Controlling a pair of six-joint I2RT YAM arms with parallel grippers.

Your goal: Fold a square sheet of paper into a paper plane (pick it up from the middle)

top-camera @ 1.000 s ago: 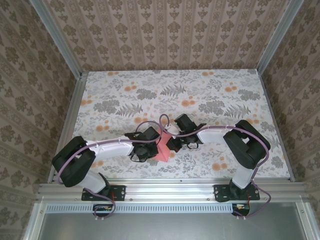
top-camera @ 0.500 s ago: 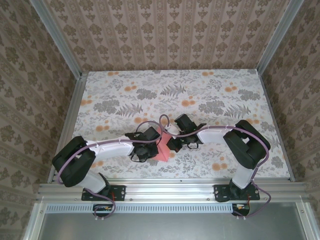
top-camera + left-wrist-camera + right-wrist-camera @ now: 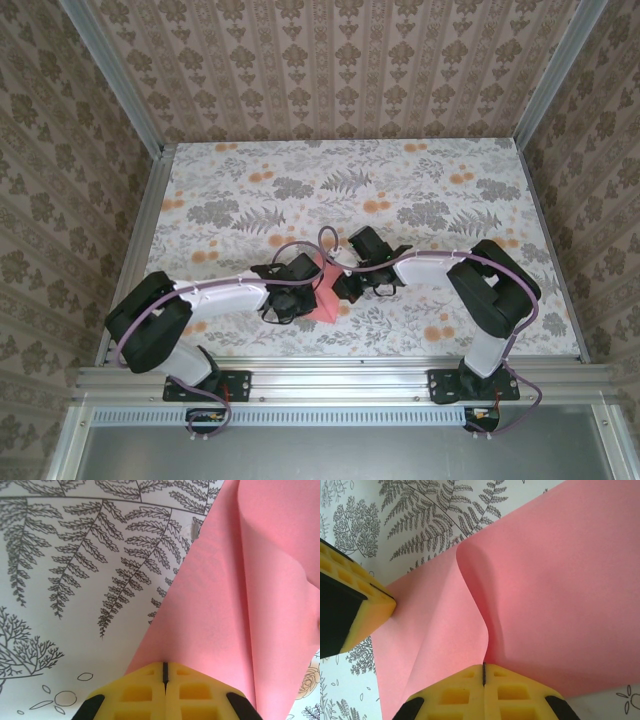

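Observation:
The square sheet of paper (image 3: 325, 292) is pink-red, partly folded, and lies on the flowered table between the two arms. In the left wrist view the sheet of paper (image 3: 225, 595) curls up ahead of my left gripper (image 3: 164, 672), whose yellow fingers are shut with their tips resting on its near edge. My left gripper (image 3: 300, 287) sits at the sheet's left side. My right gripper (image 3: 484, 672) is shut, and a raised, curling flap of the sheet (image 3: 450, 630) runs straight into its seam. The left fingers (image 3: 367, 605) touch the sheet's left edge there. My right gripper (image 3: 346, 288) is at the sheet's right side.
The table (image 3: 420, 190) has a grey fern and orange flower print. Patterned walls and metal rails (image 3: 150, 210) close it in on three sides. Purple cables (image 3: 325, 240) loop over both wrists near the paper.

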